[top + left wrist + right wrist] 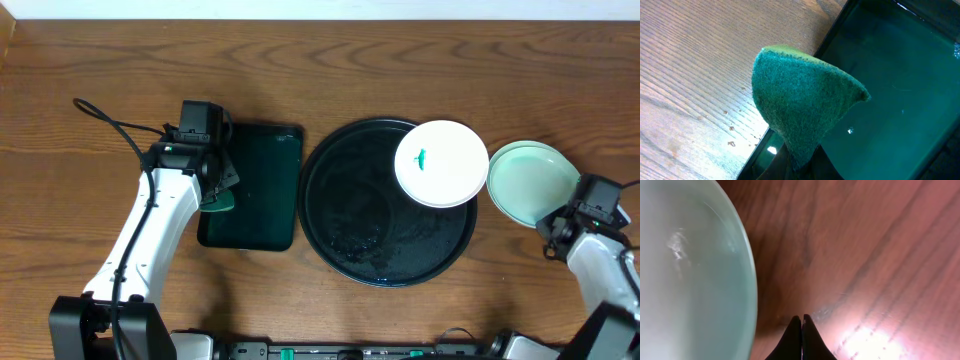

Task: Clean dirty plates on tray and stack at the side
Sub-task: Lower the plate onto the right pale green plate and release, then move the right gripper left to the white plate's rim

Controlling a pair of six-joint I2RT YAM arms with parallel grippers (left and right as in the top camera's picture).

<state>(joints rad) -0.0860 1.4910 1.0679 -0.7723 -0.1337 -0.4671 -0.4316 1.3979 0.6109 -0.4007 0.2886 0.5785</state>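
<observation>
Clamping a green scouring pad point(800, 105), left pincer point(799, 167) sits centre-left; right pincer point(802, 330) clenched empty beside pale mint-green round plate point(690, 280), far right.

Green sponge point(800, 105) over edge of rectangular tray point(262, 190)

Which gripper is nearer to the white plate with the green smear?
Right. The right gripper sits just beyond the mint plate beside the white plate; the left gripper, holding a sponge, is over the dark green tray, across the black tray.
</observation>
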